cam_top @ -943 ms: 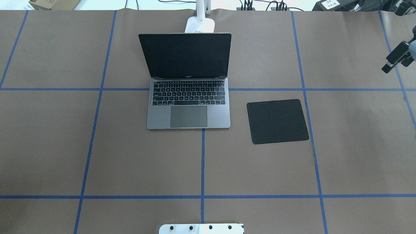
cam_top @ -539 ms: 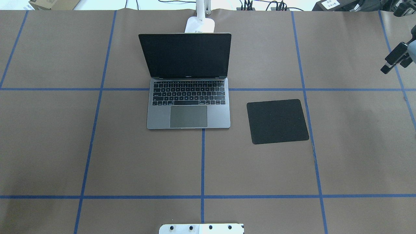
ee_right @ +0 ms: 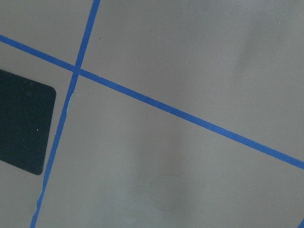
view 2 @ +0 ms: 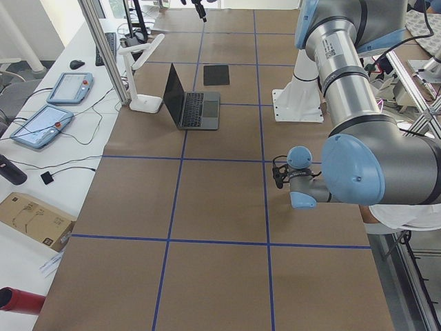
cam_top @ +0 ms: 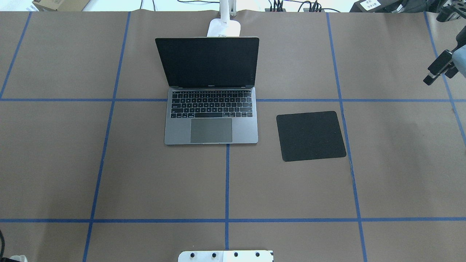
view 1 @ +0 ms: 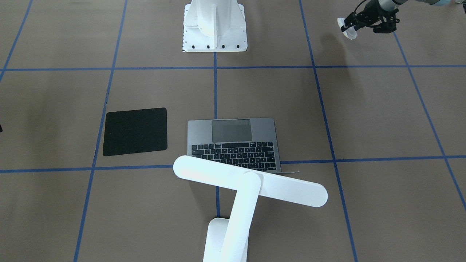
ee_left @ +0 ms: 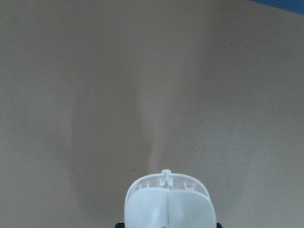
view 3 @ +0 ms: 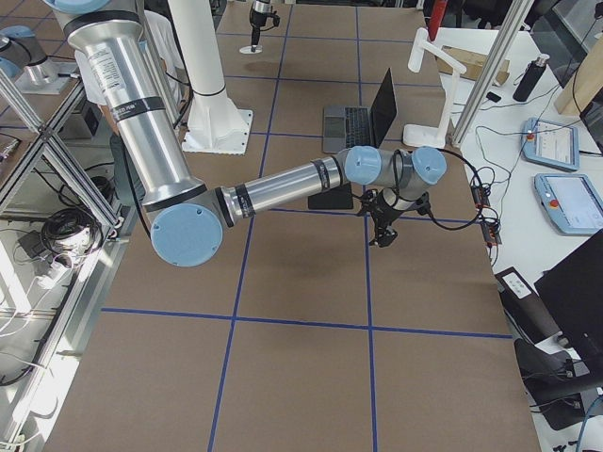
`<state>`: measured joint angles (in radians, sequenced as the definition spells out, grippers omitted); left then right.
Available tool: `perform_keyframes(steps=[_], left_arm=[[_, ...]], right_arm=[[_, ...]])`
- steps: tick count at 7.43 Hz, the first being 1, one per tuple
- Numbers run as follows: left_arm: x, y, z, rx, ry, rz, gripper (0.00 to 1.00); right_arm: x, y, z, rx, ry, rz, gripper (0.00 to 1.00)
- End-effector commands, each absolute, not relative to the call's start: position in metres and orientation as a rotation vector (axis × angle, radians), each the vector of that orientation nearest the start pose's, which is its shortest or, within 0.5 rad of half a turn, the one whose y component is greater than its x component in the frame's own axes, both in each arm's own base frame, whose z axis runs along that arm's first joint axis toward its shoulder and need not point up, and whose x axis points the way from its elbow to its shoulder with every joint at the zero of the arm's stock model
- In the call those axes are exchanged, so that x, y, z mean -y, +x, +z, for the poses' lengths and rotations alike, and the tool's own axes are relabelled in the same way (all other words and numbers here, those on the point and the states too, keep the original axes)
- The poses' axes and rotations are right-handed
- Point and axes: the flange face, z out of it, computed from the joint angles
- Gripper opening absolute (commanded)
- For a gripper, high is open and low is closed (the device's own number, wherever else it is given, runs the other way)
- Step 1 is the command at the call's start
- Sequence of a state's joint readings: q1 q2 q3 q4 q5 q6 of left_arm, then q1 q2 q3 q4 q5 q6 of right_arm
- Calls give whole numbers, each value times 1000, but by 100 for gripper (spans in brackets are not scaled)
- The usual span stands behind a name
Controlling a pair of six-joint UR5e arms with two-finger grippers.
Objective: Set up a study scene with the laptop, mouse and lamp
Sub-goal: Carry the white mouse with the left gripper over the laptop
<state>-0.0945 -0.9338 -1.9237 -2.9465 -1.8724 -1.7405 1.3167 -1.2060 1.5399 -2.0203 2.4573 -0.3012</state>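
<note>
The open grey laptop [cam_top: 211,123] sits mid-table with its screen up and dark. Behind it stands the white lamp [view 1: 251,183], its bar head reaching over the laptop's rear edge; in the overhead view only its base [cam_top: 224,27] shows. My left gripper [view 1: 352,25] hovers above the table on the near-left side, shut on the white mouse [view 1: 347,32]. The mouse's top [ee_left: 168,202] fills the bottom of the left wrist view. My right gripper [cam_top: 435,71] hangs at the table's far right edge, open and empty.
A flat black square mat [cam_top: 310,135] lies to the right of the laptop, and its corner [ee_right: 21,126] shows in the right wrist view. The white bolted pedestal [view 1: 214,29] stands at the robot's edge. Blue tape lines cross the brown table.
The right gripper has barely moved at the overhead view's right edge. A bit of the left arm now shows in that view's bottom left corner.
</note>
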Motion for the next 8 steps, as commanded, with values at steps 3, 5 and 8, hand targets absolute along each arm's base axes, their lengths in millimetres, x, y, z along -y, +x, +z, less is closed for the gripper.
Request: perform_keyframes(steps=[3,5,8], left_arm=[[243,294,480,-1203,-235,-145,49],[293,341,427,-1184,-192,-169,49],[345,395,332,-1161,-109,-121,49]], right_arm=[[608,-101,510,898,-99,-463,99],[608,-103,509,898,-99,-467,99],[609,-104,506,898,-94,-469,99]])
